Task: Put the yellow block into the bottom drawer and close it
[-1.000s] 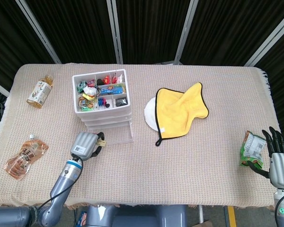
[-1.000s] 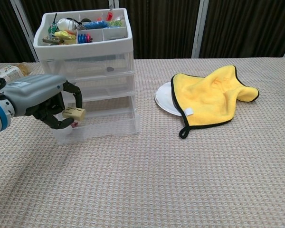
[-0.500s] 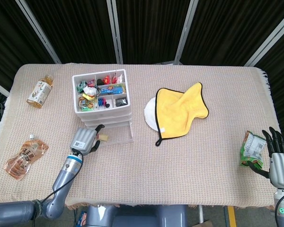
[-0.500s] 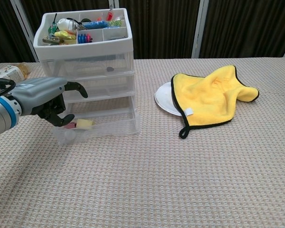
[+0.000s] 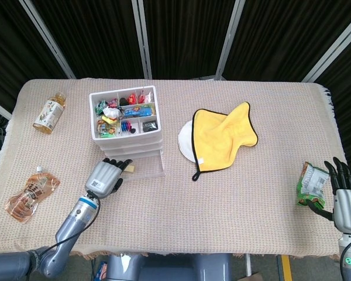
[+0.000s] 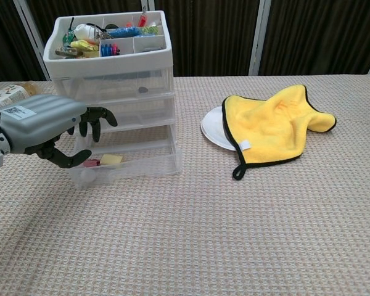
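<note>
The yellow block point(image 6: 111, 159) point(image 5: 130, 167) lies inside the pulled-out bottom drawer point(image 6: 142, 165) point(image 5: 149, 171) of the white drawer unit point(image 6: 114, 74) point(image 5: 127, 126), beside a small red item. My left hand point(image 6: 46, 125) point(image 5: 105, 177) hovers at the drawer's left front corner, fingers spread and holding nothing. My right hand point(image 5: 346, 196) rests open at the table's right edge, beside a green snack bag point(image 5: 312, 184); the chest view does not show it.
A yellow cloth point(image 6: 277, 123) point(image 5: 222, 134) lies over a white plate point(image 6: 213, 131) to the right of the drawers. A bottle point(image 5: 50, 111) lies at the far left and an orange pouch point(image 5: 32, 193) at the near left. The unit's top tray holds several small items.
My left hand let go of the yellow block, which dropped into the bottom drawer. The hand then drew back a little and spread its fingers. The right hand stayed still.
</note>
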